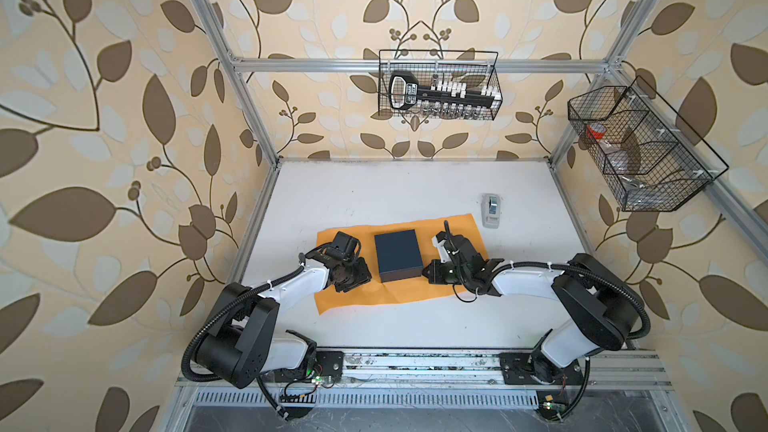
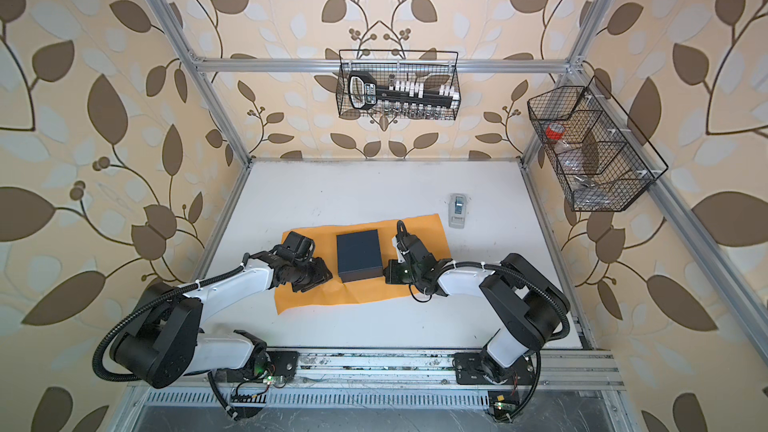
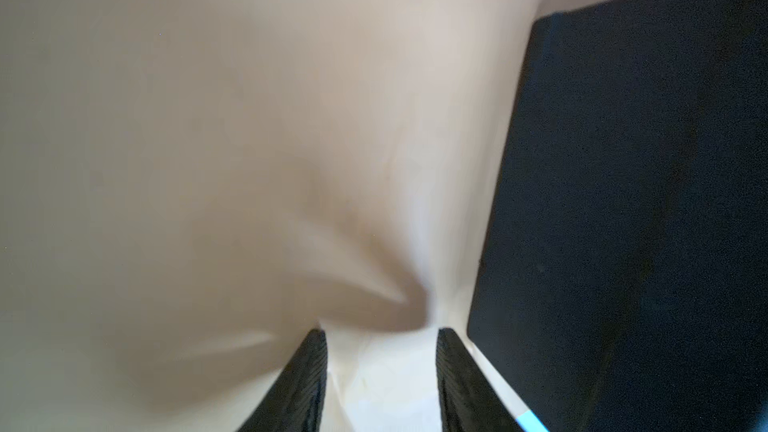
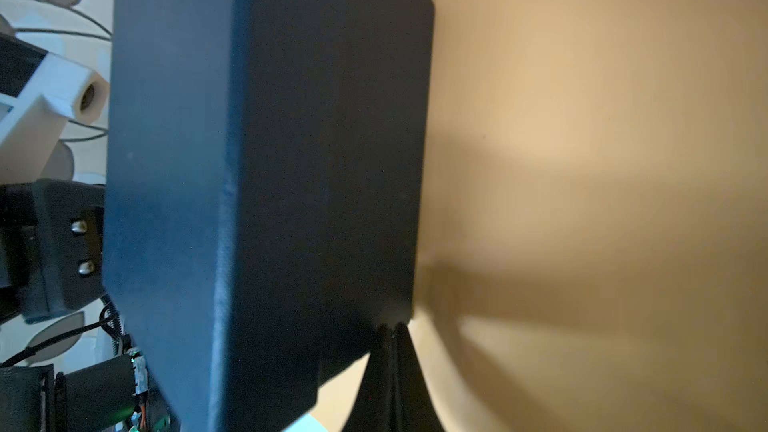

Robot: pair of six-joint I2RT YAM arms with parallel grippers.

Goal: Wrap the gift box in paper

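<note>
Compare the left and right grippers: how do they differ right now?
The left gripper has its jaws apart; the right gripper has them shut. The left stands on the box's left side, the right on its right, tips by the box's bottom edge. Both are low over the paper, beside the box.

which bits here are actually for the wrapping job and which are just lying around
For the job:
- gift box
- paper, spread under the box

Lying about:
- tape dispenser, on the table off the paper's far corner, untouched; could matter later
- back wire basket
- side wire basket
</note>
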